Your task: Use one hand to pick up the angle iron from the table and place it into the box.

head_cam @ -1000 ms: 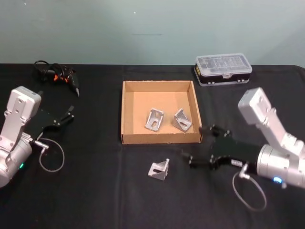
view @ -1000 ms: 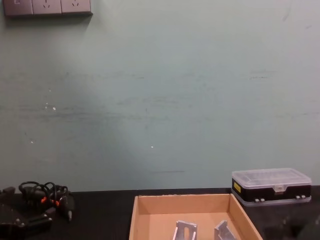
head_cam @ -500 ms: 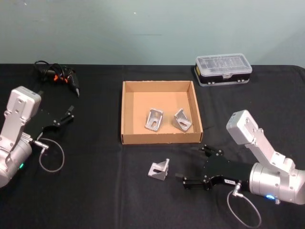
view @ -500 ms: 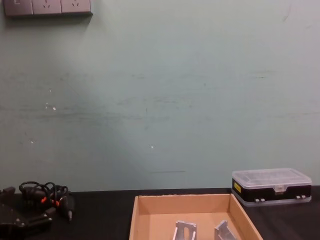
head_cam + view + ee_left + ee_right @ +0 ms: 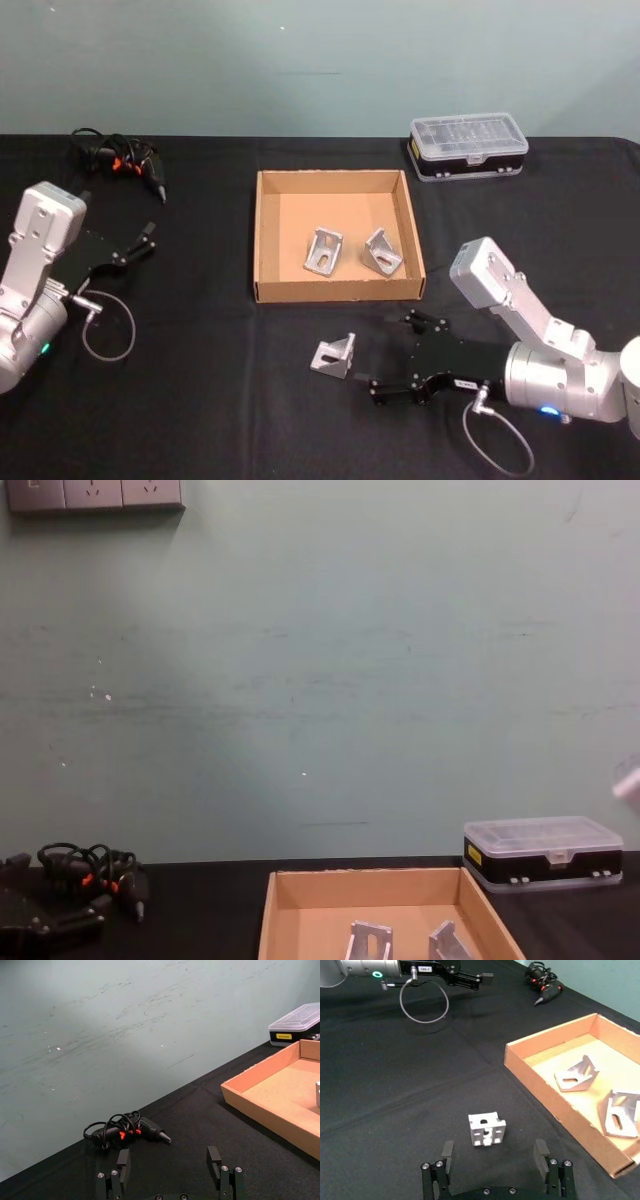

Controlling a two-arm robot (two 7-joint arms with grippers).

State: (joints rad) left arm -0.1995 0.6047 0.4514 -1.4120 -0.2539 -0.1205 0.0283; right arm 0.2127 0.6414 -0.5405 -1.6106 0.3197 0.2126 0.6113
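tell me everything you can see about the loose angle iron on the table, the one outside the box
The angle iron is a small, silvery, metal-looking corner bracket: two flat faces meeting at a right angle, braced by side webs, with slots cut through one face. It sits alone on the black table, in front of the near wall of the box and apart from it. Nothing touches it. The right end effector is open and aimed at it, just short of it.

Bare table [image 5: 200,400] around the angle iron [image 5: 334,355], box [image 5: 338,292] wall near behind, right gripper [image 5: 392,352] just beside, fingers [image 5: 416,321] spread.
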